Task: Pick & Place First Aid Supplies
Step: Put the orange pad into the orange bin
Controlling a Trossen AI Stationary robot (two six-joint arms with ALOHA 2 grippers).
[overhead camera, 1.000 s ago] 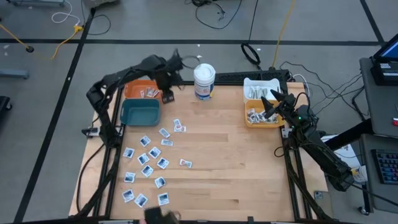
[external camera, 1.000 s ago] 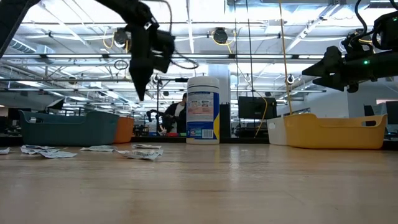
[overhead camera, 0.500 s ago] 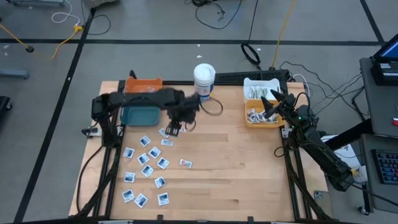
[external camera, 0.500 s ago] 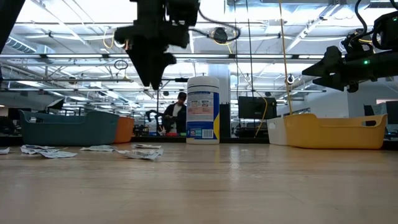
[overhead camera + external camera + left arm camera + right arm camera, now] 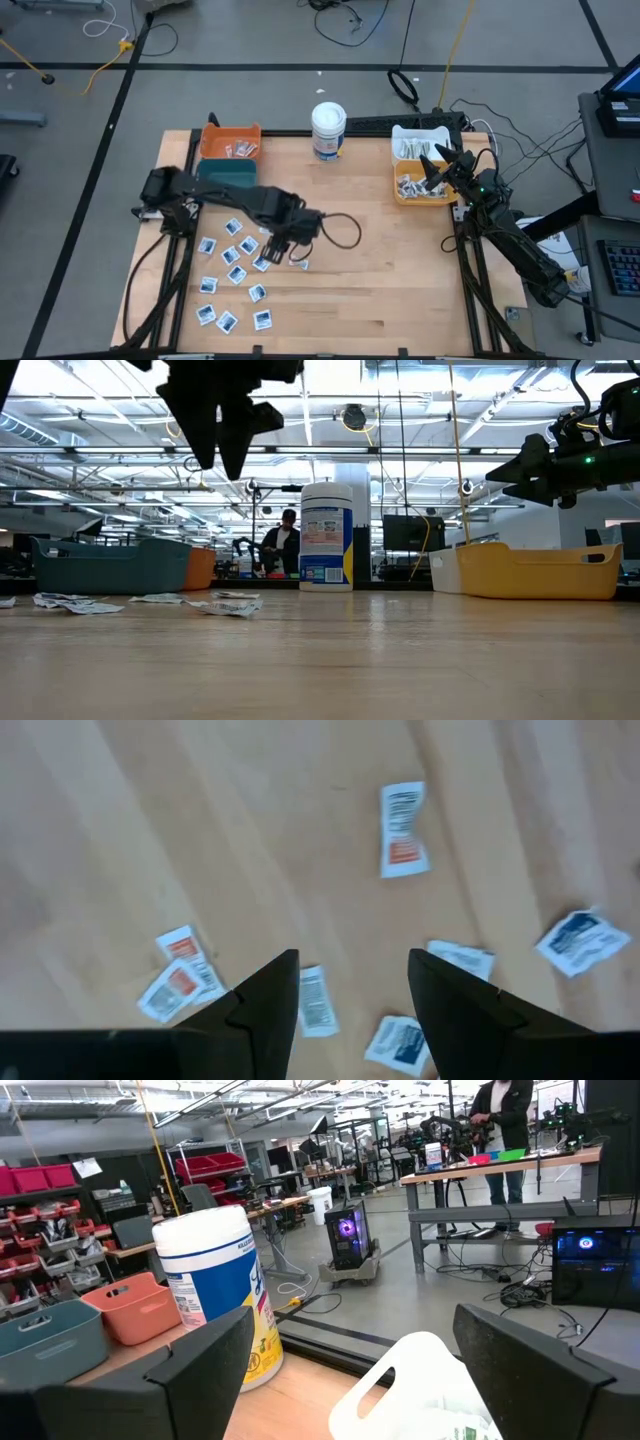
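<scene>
Several small flat packets [image 5: 235,272] lie scattered on the left half of the wooden table, most white and blue, a few with red marks. My left gripper [image 5: 273,247] hangs open over their right side, fingers pointing down and touching nothing. In the left wrist view the left gripper [image 5: 352,960] looks down on packets lying flat, among them a red-marked one [image 5: 403,817] and a narrow strip [image 5: 315,1000]. In the low view the left gripper [image 5: 217,465] is high above the packets [image 5: 225,603]. My right gripper [image 5: 432,166] waits open and empty over the yellow bin [image 5: 420,188].
An orange bin [image 5: 232,142] holding a few packets and a teal bin [image 5: 222,172] stand at the far left. The white tub [image 5: 328,130] stands at the far middle. White [image 5: 420,140] and yellow bins sit far right. Bare wood [image 5: 390,270] fills the middle and near right.
My left gripper has swung from above the orange bin toward the near edge, passing the teal bin, and now hangs over the scattered packets. The packets have stayed where they lay.
</scene>
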